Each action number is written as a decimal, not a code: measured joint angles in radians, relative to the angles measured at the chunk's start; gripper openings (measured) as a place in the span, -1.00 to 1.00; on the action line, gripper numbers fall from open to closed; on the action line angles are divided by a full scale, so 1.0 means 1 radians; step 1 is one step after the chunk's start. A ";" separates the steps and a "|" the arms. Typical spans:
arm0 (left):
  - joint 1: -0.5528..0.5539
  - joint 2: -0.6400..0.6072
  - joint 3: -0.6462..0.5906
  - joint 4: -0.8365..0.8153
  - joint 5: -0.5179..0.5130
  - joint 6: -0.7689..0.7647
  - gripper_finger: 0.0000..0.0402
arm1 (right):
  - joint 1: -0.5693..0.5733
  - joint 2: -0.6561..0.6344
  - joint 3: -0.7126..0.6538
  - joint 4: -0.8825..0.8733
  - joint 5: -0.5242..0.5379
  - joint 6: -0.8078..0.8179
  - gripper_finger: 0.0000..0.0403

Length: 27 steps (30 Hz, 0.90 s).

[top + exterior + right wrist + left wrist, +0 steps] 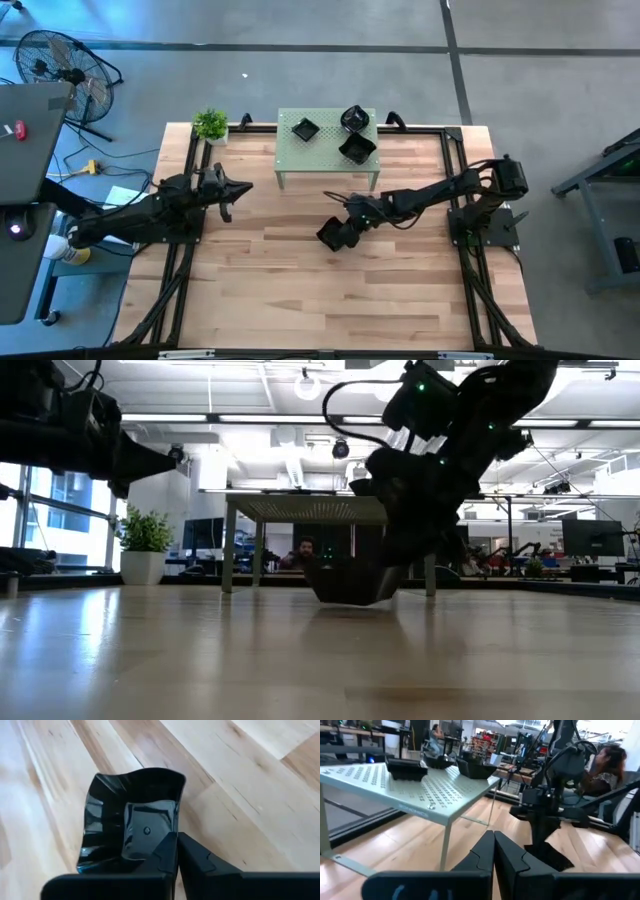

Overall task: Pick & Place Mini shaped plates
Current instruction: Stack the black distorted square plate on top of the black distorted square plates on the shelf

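Note:
One wavy-edged glossy black mini plate (130, 815) is at my right gripper (177, 839), near the table's middle (330, 236), in front of a small green perforated stand (300, 160). The right gripper is shut on it. Three more black plates (305, 128), (354, 118), (357, 148) rest on the stand's top; the left wrist view shows them too, for instance one plate (406, 769). My left gripper (240, 187) hovers above the table's left part, shut and empty (494, 842). My right gripper holds the plate by one side wall (179, 817), which runs into the slit between the two fingers: one finger (165, 851) lies inside the dish, the other outside. The fingers slant down from the table's right. The plate (345, 585) hangs tilted; whether its low edge touches the wood, I cannot tell.
The green stand (310, 510) stands on thin legs at the table's far middle. A potted plant (210, 124) sits at the far left corner. Black frame rails (455, 160) run along the sides. Bare wood (320, 300) lies toward the near edge. A person (303, 550) sits beyond the table.

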 joint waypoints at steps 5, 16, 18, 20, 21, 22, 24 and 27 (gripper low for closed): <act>0.000 0.010 -0.001 0.010 -0.042 0.002 -1.00 | -0.001 -0.038 0.000 0.007 -0.018 0.016 -0.97; 0.000 0.007 0.011 0.006 -0.088 -0.015 -1.00 | -0.070 -0.247 0.116 -0.177 -0.148 0.046 -0.98; 0.000 0.007 0.011 0.005 -0.088 -0.015 -1.00 | -0.118 -0.280 0.214 -0.328 -0.177 0.002 -0.97; 0.000 0.008 0.011 0.002 -0.088 -0.015 -1.00 | -0.185 -0.288 0.334 -0.484 -0.196 -0.071 -0.97; 0.000 0.007 0.011 0.001 -0.087 -0.015 -1.00 | -0.224 -0.288 0.395 -0.559 -0.202 -0.114 -0.98; 0.000 0.007 0.012 0.000 -0.087 -0.015 -1.00 | -0.268 -0.283 0.452 -0.625 -0.213 -0.157 -0.98; 0.000 0.007 0.012 -0.001 -0.086 -0.015 -1.00 | -0.360 -0.265 0.565 -0.737 -0.247 -0.262 -0.99; 0.000 0.007 0.012 -0.002 -0.086 -0.015 -1.00 | -0.493 -0.217 0.692 -0.891 -0.256 -0.422 -0.98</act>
